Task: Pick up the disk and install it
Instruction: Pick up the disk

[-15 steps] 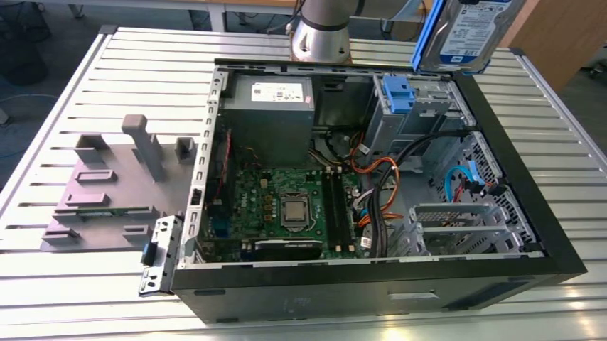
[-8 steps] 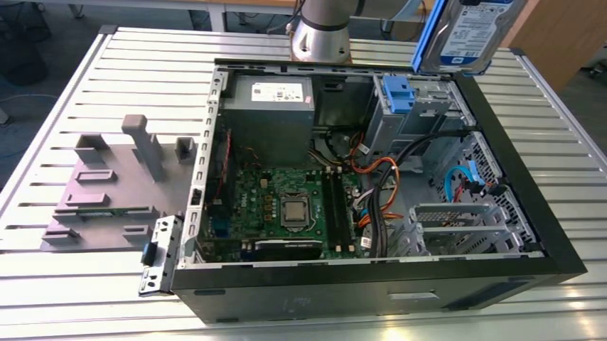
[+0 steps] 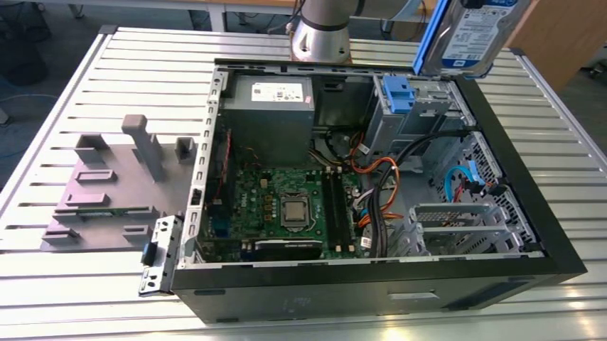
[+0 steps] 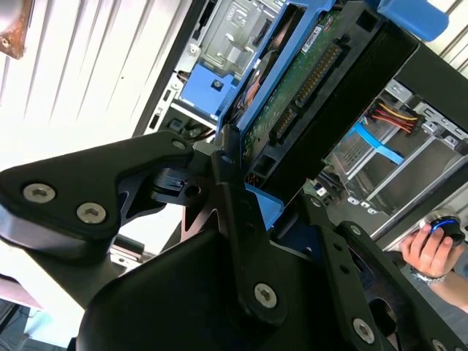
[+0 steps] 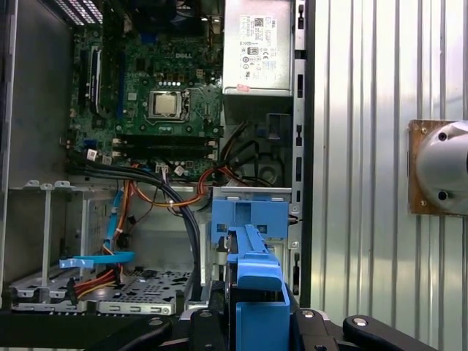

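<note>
1. A slatted metal table [image 3: 67, 284] carries everything seen in the exterior view.
2. An open computer case [image 3: 379, 288] is laid on its side across the table's middle and reaches toward the edge at the exterior view's right. Its motherboard [image 3: 284, 206] is exposed.
3. A grey moulded fixture [image 3: 114, 192] is set beside the case, toward the table's edge at the exterior view's left.
4. The arm's base [image 3: 320, 35] is mounted near the table's far edge, behind the case.
5. A grey power supply [image 3: 270, 96] is seated at the case's far end, close to the arm's base.
6. The disk [image 3: 471, 35] is held in the air, nearly upright, above the case's far corner at the exterior view's right. It is clear of the grey drive bay [image 3: 422, 114] below it.
7. A blue bracket [image 3: 401, 94] is fixed to that bay.
8. The gripper [image 4: 270, 175] is clamped on the disk, whose green circuit board is turned toward the second wrist view. A black finger [image 4: 228, 168] is pressed against the blue carrier.
9. A person's hand [image 4: 428, 252] is seen beyond the case.
</note>
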Robot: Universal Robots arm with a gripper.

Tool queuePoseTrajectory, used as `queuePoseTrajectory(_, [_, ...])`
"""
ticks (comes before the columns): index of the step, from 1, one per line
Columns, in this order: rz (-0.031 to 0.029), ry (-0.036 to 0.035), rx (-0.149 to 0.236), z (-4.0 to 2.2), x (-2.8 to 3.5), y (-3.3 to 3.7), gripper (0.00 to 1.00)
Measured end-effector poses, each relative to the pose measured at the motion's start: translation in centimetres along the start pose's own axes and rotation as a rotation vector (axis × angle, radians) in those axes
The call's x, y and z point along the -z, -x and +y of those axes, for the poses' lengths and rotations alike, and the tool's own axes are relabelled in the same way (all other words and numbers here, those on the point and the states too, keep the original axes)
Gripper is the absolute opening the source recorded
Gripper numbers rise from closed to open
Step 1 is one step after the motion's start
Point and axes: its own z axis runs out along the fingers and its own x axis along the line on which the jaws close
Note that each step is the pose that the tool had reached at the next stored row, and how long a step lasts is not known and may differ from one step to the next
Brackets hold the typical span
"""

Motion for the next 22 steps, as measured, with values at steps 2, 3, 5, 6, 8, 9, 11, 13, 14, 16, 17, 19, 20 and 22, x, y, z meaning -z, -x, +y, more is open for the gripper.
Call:
queuePoseTrajectory(2, [-0.0005, 0.0, 0.0, 0.0, 0.0, -0.15, 0.36])
queuePoseTrajectory(3, [-0.0008, 0.0, 0.0, 0.0, 0.0, -0.23, 0.36])
queuePoseTrajectory(5, [-0.001, 0.0, 0.0, 0.0, 0.0, -0.36, 0.36])
queuePoseTrajectory(6, [-0.0011, 0.0, 0.0, 0.01, 0.0, -0.43, 0.36])
queuePoseTrajectory(8, [-0.0013, 0.0, 0.0, 0.01, 0.0, -0.57, 0.36])
queuePoseTrajectory(9, [-0.0013, 0.0, 0.0, 0.01, 0.0, -0.65, 0.36])
queuePoseTrajectory(11, [-0.0016, 0.0, 0.0, 0.01, 0.0, -0.79, 0.36])
queuePoseTrajectory(13, [-0.0016, 0.0001, 0.0, 0.01, 0.0, -0.91, 0.36])
queuePoseTrajectory(14, [-0.0016, 0.0001, 0.0, 0.01, 0.0, -0.96, 0.36])
queuePoseTrajectory(16, [-0.0015, 0.0, 0.0, 0.01, 0.0, -1.06, 0.36])
queuePoseTrajectory(17, [-0.0016, 0.0, 0.0, 0.01, 0.0, -1.1, 0.36])
queuePoseTrajectory(19, [-0.0015, 0.0, 0.0, 0.01, 0.01, -1.2, 0.36])
queuePoseTrajectory(20, [-0.0015, 0.0, 0.0, 0.02, 0.01, -1.25, 0.36])
queuePoseTrajectory(22, [-0.0016, 0.0, 0.0, 0.02, 0.01, -1.33, 0.36])
